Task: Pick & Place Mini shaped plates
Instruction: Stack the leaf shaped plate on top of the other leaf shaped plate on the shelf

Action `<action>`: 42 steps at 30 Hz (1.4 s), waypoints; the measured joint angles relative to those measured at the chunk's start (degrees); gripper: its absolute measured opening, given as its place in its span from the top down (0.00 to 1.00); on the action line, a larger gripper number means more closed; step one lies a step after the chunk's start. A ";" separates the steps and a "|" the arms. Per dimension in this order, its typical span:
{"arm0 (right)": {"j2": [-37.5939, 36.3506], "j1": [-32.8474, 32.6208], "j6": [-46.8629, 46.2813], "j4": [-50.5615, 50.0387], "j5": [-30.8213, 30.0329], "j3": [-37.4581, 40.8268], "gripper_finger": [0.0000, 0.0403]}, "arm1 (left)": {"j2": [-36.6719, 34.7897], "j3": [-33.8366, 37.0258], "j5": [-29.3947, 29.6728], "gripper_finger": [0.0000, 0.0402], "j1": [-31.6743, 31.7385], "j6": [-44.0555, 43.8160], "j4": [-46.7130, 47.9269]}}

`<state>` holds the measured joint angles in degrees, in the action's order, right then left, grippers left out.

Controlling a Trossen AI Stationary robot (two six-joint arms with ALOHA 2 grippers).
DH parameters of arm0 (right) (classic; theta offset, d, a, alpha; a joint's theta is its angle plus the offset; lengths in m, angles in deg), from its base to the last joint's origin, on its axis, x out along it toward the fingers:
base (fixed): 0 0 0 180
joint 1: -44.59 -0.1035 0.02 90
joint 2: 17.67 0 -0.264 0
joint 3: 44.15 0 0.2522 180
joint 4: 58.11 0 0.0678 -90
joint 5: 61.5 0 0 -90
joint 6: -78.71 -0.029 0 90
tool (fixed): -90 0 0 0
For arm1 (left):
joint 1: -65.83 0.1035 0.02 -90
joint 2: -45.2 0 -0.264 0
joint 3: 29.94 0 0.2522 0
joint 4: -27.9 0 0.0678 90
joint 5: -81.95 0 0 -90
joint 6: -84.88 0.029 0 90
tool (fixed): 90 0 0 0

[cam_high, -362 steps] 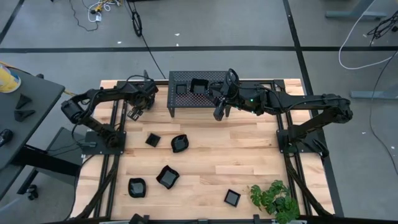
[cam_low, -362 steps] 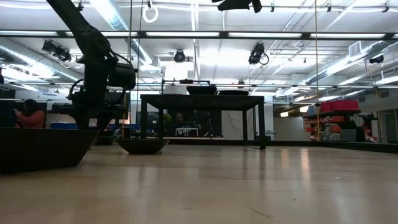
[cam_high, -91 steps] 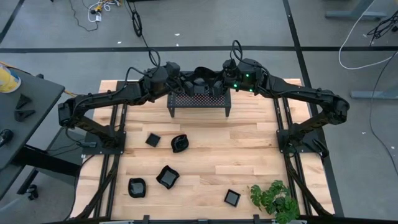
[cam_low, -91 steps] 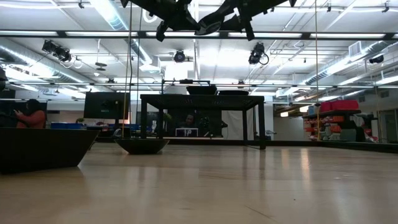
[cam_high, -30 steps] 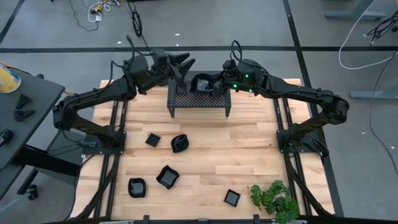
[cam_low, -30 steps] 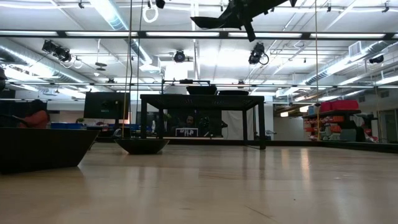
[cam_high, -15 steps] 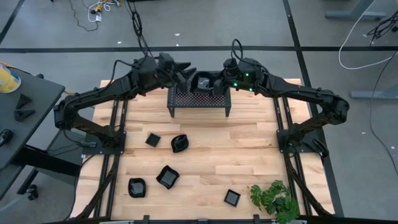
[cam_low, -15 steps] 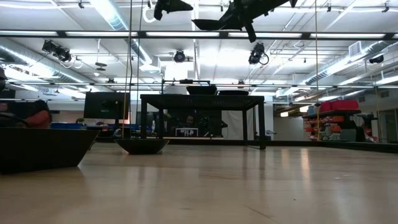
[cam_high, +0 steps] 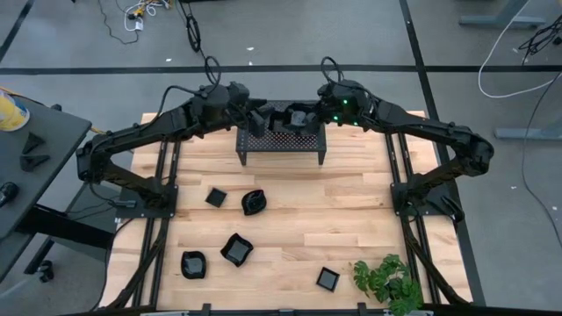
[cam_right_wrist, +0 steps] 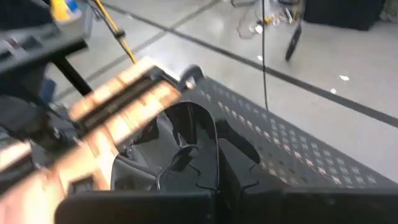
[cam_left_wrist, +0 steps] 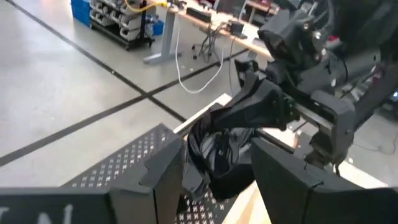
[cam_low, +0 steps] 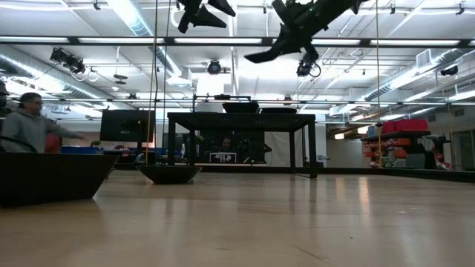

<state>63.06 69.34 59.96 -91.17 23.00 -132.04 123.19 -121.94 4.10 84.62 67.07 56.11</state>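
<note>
A glossy mini plate (cam_right_wrist: 180, 149) is held clamped by its raised rim in the right end effector (cam_high: 303, 118) above the perforated stand (cam_high: 281, 140); the left end effector (cam_high: 262, 116), fingers apart, is positioned beside it. The plate is judged light, stiff and slippery.

Bright ceiling strip lights (cam_low: 245, 41) flood the room you look across from table height, throwing arms and dishes into near silhouette and leaving a pale sheen on the table (cam_low: 297, 222). From above, your light is even, shadows soft. Both wrist views smear with motion blur, near fingers out of focus.
</note>
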 joint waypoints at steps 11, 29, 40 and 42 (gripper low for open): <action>0.00 5.87 1.77 -9.27 6.09 0.00 0.99 | 0.03 0.00 -1.90 0.53 -0.04 0.02 2.24; 0.39 18.88 16.46 -11.94 20.86 0.00 0.98 | 0.07 0.00 -1.92 0.53 -0.04 0.04 2.21; 6.42 20.07 18.29 -9.47 26.13 0.00 0.98 | 0.09 0.00 -1.92 0.53 -0.04 0.42 2.21; 7.46 20.07 18.94 -9.45 26.13 0.00 0.98 | 0.12 0.00 -1.90 0.53 -0.04 0.44 2.21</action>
<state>70.52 89.40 78.90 -100.62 49.12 -132.04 123.31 -121.94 2.19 84.58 67.51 58.33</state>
